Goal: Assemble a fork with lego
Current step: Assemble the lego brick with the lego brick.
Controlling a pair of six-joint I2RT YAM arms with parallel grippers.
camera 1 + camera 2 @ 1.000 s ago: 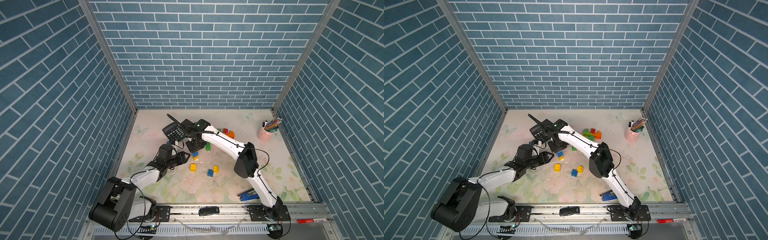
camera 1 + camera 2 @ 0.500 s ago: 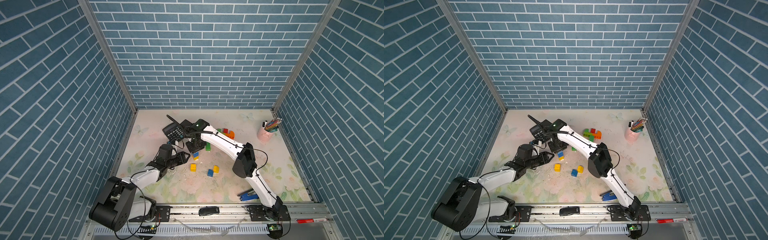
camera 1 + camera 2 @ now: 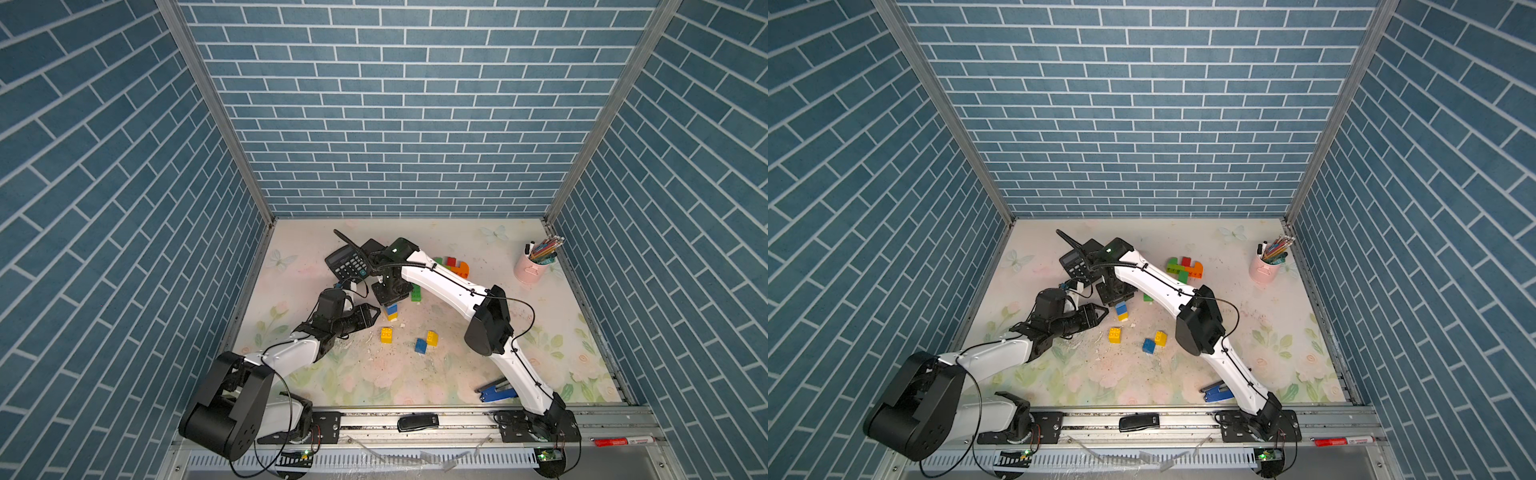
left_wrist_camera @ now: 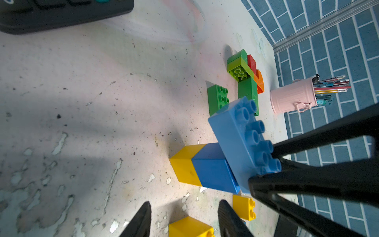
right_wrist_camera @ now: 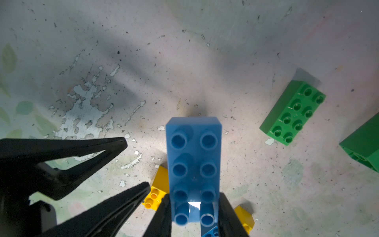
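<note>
Blue lego brick lying level, studs up, just above yellow-blue stack; right gripper jaws pinching it, left gripper jaws spread.

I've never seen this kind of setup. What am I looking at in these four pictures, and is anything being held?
Two white robot arms stand at the near edge of a table, each ending in a black two-fingered gripper. Two pictures look down on the whole scene from overhead. The other two come from cameras on the arms' wrists.

The right gripper is shut on a long blue brick, over a small blue-and-yellow stack. The left gripper is open and empty beside that stack.

Loose lego lies around: a green brick, yellow bricks, and a joined green, red and orange cluster. A calculator, pink pen cup and blue stapler also sit there.
</note>
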